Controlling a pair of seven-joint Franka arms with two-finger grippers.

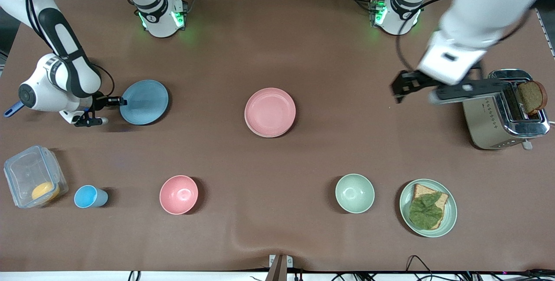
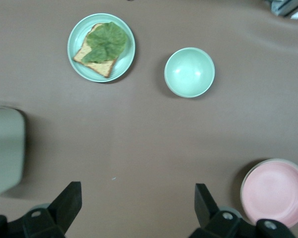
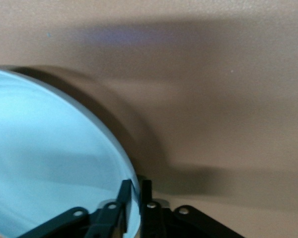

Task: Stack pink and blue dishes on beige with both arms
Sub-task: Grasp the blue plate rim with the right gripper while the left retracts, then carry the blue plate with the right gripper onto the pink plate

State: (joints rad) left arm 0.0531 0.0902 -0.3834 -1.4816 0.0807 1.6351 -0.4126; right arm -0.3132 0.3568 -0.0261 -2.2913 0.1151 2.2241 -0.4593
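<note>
The light blue plate [image 1: 145, 102] lies toward the right arm's end of the table. My right gripper [image 1: 122, 101] is shut on its rim. In the right wrist view the fingers of my right gripper [image 3: 136, 191] pinch the edge of the blue plate [image 3: 49, 158], and that edge casts a wide shadow on the cloth. The pink plate [image 1: 269, 111] rests mid-table on the beige plate [image 1: 268, 136], of which only a thin rim shows. My left gripper [image 1: 398, 91] hangs open and empty over bare cloth between the pink plate [image 2: 274, 192] and the toaster; its jaws [image 2: 137, 203] stand wide apart.
A toaster [image 1: 505, 116] holding a bread slice [image 1: 532, 96] stands at the left arm's end. Nearer the front camera stand a green plate with bread and leaf [image 1: 428, 207], a green bowl [image 1: 354, 193], a pink bowl [image 1: 178, 194], a blue cup [image 1: 89, 196] and a clear container [image 1: 32, 177].
</note>
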